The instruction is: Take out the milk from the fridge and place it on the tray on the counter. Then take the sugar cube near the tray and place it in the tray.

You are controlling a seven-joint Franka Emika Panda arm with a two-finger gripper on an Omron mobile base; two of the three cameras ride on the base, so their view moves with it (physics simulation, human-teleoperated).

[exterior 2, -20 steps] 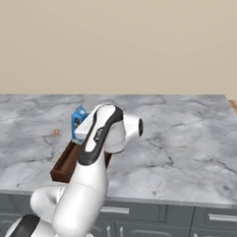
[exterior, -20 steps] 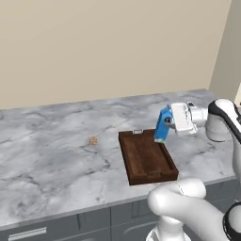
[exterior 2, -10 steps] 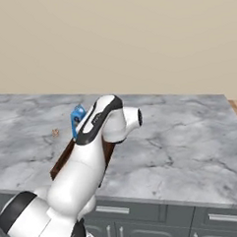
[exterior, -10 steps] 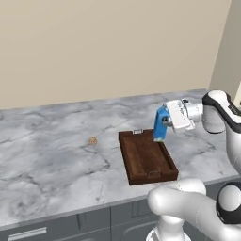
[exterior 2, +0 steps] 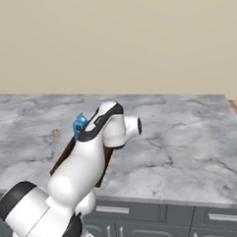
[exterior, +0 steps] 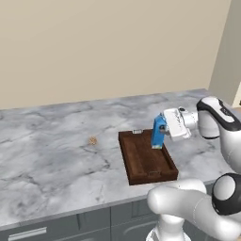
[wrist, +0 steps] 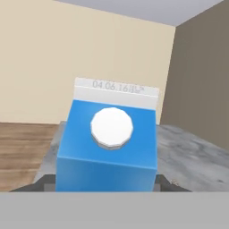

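Observation:
My gripper (exterior: 161,133) is shut on the milk (exterior: 158,133), a small blue carton held tilted just above the far right part of the dark brown tray (exterior: 143,161). The hand view has the milk (wrist: 109,143) close up, with its white round cap facing the camera and a dark fingertip (wrist: 43,182) at each lower side. In the right base view my arm hides most of the tray (exterior 2: 62,156), and the milk (exterior 2: 80,126) peeks out beside it. The tiny tan sugar cube (exterior: 92,140) lies on the counter (exterior: 47,179) left of the tray. The fridge is out of view.
A beige wall runs behind the marble counter (exterior 2: 191,146). Dark grey cabinet drawers (exterior: 56,228) sit below its front edge. My own white arm (exterior 2: 92,151) reaches in from the tray's right side.
The gripper has carried the milk a little down and to the left, closer to the tray. The arm's elbow has swung. Tray and sugar cube have not moved.

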